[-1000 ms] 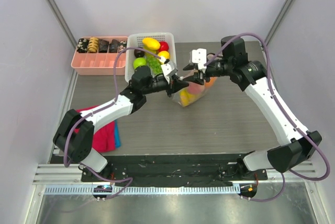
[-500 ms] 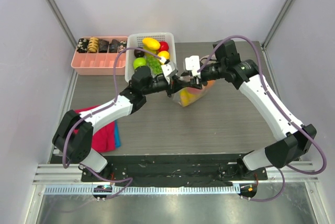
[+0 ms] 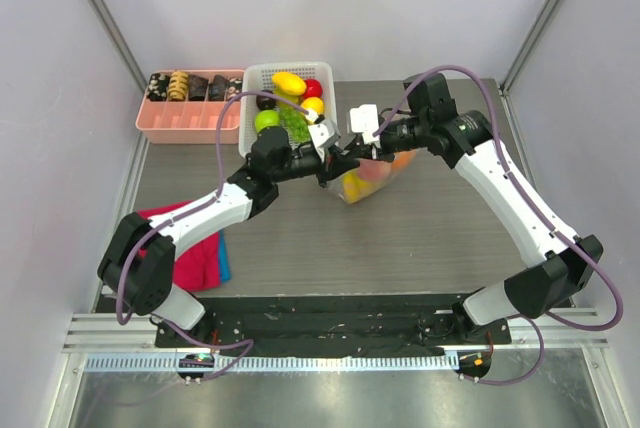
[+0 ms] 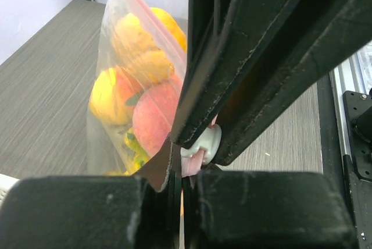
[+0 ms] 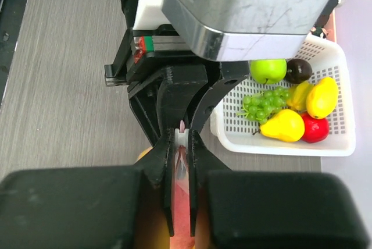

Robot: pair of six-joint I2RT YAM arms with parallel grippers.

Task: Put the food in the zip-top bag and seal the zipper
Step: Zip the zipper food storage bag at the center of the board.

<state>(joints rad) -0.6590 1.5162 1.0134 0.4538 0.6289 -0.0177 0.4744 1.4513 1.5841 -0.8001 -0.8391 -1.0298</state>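
Note:
The clear zip-top bag (image 3: 378, 176) stands right of the basket and holds food (image 3: 362, 182): yellow, orange and pink fruits, seen close in the left wrist view (image 4: 152, 118). My left gripper (image 3: 337, 160) is shut on the bag's left mouth corner (image 4: 181, 170). My right gripper (image 3: 360, 151) is shut on the zipper at its white slider (image 5: 182, 141), right against the left gripper's fingertips. The pink strip runs between its fingers. More food, a yellow fruit (image 3: 289, 83), grapes and a green apple, lies in the basket.
The white slatted basket (image 3: 288, 66) stands behind the left gripper; it also shows in the right wrist view (image 5: 279, 144). A pink divided tray (image 3: 160, 126) with rolled-up dark and striped socks is at the back left. A red and blue cloth (image 3: 198, 260) lies at the near left.
My right gripper has moved down a little and closed beside the left gripper. The left gripper has held still on the bag corner.

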